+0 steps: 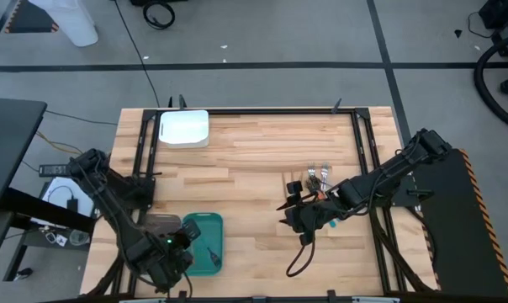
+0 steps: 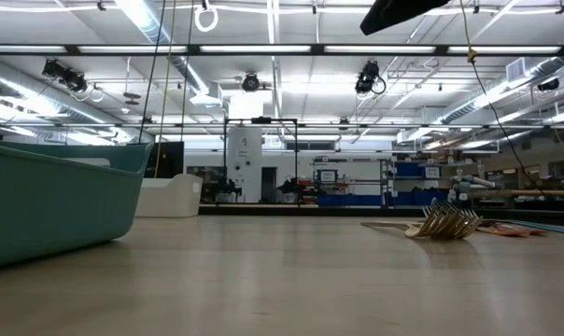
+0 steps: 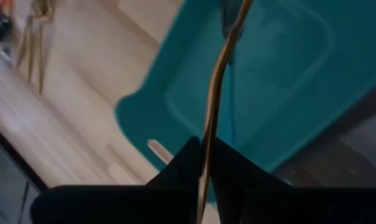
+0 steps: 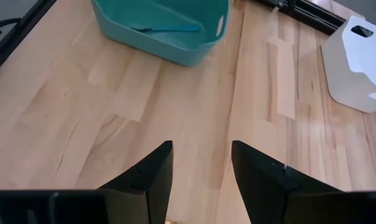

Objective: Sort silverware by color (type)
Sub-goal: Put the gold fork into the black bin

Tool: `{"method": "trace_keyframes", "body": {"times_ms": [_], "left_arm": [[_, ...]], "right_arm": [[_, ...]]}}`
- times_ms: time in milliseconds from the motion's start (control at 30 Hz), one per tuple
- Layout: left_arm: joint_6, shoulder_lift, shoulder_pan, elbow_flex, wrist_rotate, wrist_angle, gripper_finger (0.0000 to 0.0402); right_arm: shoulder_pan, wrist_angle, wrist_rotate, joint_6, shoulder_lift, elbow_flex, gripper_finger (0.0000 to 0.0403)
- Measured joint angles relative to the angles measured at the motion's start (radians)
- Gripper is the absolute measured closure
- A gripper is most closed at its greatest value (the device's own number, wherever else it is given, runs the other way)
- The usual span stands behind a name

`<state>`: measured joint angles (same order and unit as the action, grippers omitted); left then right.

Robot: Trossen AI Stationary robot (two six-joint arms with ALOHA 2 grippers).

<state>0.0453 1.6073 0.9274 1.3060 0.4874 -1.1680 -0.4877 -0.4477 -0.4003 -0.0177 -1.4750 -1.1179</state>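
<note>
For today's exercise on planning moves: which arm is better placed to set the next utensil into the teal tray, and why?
The left. The left gripper is shut on a gold utensil directly above the teal tray. The right gripper is open and empty, off near the silverware pile.

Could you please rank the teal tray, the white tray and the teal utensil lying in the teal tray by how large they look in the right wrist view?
1. Teal tray, largest, though cut off at the frame's top.
2. White tray, a little smaller as shown, but cropped at the edge, so this ranking is unsure.
3. Teal utensil, clearly smallest.
</note>
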Motion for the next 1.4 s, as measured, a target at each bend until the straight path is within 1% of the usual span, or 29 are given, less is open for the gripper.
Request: {"method": "trace_keyframes", "body": {"times_ms": [67, 233, 333, 500, 700, 833, 933, 1033, 1133, 1267, 1400], "left_arm": [[-0.032, 0.000, 0.021, 0.000, -0.020, -0.038, 0.0372], [-0.160, 0.001, 0.047, 0.000, -0.165, -0.090, 0.0372], [-0.196, 0.001, 0.066, 0.000, -0.208, -0.116, 0.0372], [-0.193, 0.018, 0.094, -0.004, -0.263, -0.182, 0.0372], [-0.150, 0.089, 0.105, -0.004, -0.361, -0.264, 0.0372], [-0.190, 0.098, 0.105, -0.004, -0.380, -0.308, 0.0372], [-0.188, 0.098, 0.108, -0.003, -0.393, -0.323, 0.0372], [-0.159, 0.101, 0.110, -0.003, -0.443, -0.324, 0.0372], [-0.117, 0.118, 0.113, -0.004, -0.461, -0.335, 0.0372], [-0.081, 0.156, 0.107, -0.004, -0.465, -0.352, 0.0372], [-0.078, 0.189, 0.090, -0.004, -0.465, -0.363, 0.0372]], "right_arm": [[0.000, 0.005, 0.000, 0.000, 0.000, 0.000, 0.0229], [0.000, 0.007, 0.000, 0.000, 0.000, 0.000, 0.0229], [0.000, 0.009, 0.000, 0.000, 0.000, 0.000, 0.0229], [0.000, 0.021, 0.000, -0.001, 0.000, 0.000, 0.0229], [0.000, 0.031, 0.000, -0.003, 0.000, 0.000, 0.0229], [0.001, 0.043, 0.000, -0.009, 0.000, 0.000, 0.0229], [0.001, 0.044, 0.000, -0.009, 0.000, 0.000, 0.0229], [0.001, 0.043, 0.000, -0.008, 0.000, 0.000, 0.0229], [0.001, 0.045, 0.000, -0.008, 0.000, 0.000, 0.0229], [0.001, 0.056, 0.000, -0.009, 0.000, 0.000, 0.0229], [0.001, 0.059, 0.001, -0.010, 0.000, 0.000, 0.0229]]}}
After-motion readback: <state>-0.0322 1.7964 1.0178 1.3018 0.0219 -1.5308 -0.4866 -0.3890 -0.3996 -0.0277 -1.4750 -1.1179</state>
